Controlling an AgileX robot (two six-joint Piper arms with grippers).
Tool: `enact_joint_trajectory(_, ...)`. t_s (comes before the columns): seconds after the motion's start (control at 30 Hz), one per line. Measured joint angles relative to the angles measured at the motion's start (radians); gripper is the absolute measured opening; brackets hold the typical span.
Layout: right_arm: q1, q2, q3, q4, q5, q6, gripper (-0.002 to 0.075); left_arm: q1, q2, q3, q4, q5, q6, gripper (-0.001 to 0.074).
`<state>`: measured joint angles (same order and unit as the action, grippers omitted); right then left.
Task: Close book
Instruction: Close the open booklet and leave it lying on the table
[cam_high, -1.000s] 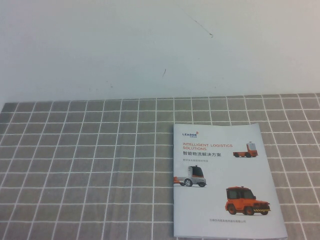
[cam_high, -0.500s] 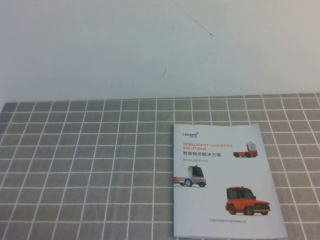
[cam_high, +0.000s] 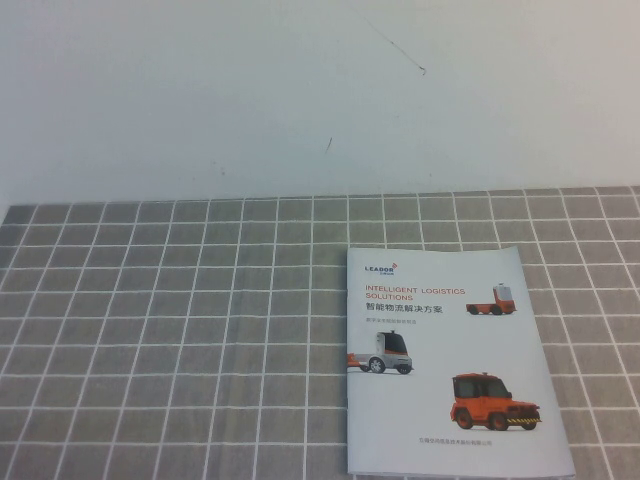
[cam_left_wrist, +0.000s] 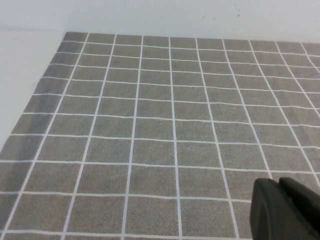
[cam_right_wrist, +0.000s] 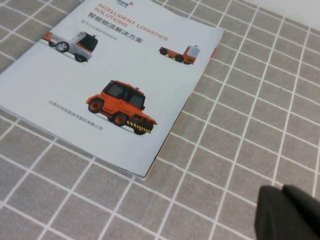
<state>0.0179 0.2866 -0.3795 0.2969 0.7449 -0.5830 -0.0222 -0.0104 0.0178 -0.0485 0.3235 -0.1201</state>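
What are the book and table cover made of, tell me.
Paper for the book: smooth printed cover, thin page edges. Probably woven cloth for the table cover: matte, grainy grey, white grid. Dark, likely plastic: left gripper above the table cover, right gripper near the book.

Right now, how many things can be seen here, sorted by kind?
Book: 1, closed, cover up, lying on the cloth.
Checked cloth: 1.
Claws: 2; the left claw is above bare cloth, the right claw is above cloth near the book.
Total: 4.
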Motion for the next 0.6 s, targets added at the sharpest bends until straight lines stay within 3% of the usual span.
enact_joint_trajectory(0.33,0.000,-0.007,0.003,-0.017,-0.014,-0.002,-0.0004,0.000,0.000,0.000,0.002,0.002,0.000,-0.0003)
enact_joint_trajectory(0.6,0.000,-0.117,0.169,-0.123,-0.279,-0.004,-0.0004,0.000,-0.002,-0.002,0.004,0.002,0.000,-0.0004)
